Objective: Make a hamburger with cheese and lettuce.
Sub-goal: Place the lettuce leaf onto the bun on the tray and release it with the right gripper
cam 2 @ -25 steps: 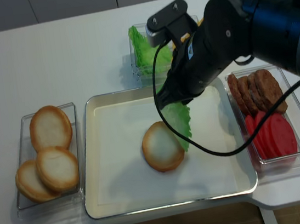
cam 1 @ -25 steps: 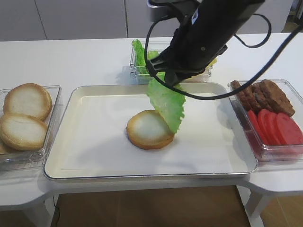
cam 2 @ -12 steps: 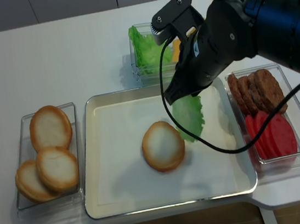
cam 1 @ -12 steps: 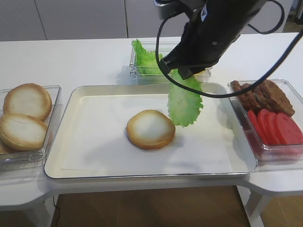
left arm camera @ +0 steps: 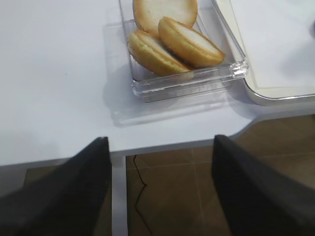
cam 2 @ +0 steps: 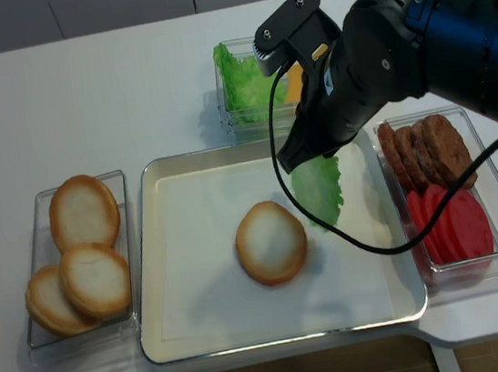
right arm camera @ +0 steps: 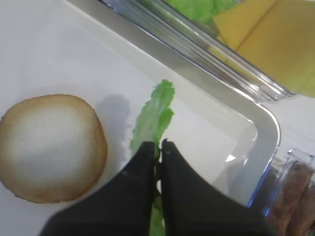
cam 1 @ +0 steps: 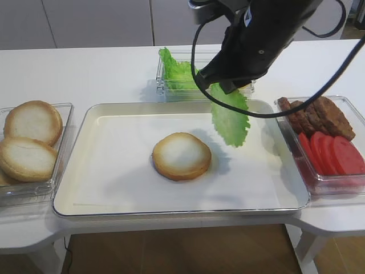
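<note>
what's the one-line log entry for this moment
step: lettuce to bun | right gripper: shut on lettuce, hanging clear right of bun | left gripper: open, idle | tray: bun only

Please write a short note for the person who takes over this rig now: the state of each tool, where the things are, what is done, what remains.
Right tool: shut on the lettuce leaf, hanging above the tray, right of the bun half.
Left tool: open, empty, off the table's front edge, short of the bun box.
Cheese: in the back container.
Done: bun half placed on the tray.
Left: lettuce, cheese, top bun.
</note>
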You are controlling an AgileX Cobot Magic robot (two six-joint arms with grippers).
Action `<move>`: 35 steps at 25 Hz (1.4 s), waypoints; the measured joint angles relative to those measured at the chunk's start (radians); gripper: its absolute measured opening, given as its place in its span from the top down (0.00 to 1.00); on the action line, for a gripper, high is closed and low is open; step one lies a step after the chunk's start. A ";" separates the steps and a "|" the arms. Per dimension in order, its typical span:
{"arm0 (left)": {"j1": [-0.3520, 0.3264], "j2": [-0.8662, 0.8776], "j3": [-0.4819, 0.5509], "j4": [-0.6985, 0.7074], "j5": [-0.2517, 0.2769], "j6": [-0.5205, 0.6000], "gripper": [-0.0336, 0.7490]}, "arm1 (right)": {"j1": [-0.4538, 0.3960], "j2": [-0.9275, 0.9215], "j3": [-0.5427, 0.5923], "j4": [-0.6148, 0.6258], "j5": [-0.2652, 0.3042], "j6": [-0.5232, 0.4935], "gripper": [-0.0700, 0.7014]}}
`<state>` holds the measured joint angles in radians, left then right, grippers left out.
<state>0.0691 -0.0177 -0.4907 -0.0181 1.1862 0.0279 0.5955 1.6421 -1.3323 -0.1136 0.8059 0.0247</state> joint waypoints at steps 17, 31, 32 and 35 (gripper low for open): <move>0.000 0.000 0.000 0.000 0.000 0.000 0.35 | 0.000 0.004 0.000 0.073 -0.022 0.011 0.86; 0.000 0.000 0.000 0.000 0.000 0.000 0.35 | 0.000 0.013 0.000 0.144 -0.022 0.007 0.86; 0.000 0.000 0.000 0.000 0.000 0.000 0.35 | 0.000 0.013 0.000 0.152 -0.022 0.007 0.86; 0.000 0.000 0.000 0.000 0.000 0.000 0.35 | 0.000 0.023 0.000 0.177 -0.022 0.007 0.86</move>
<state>0.0691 -0.0177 -0.4907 -0.0181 1.1862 0.0279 0.5955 1.6652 -1.3323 0.0638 0.7838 0.0319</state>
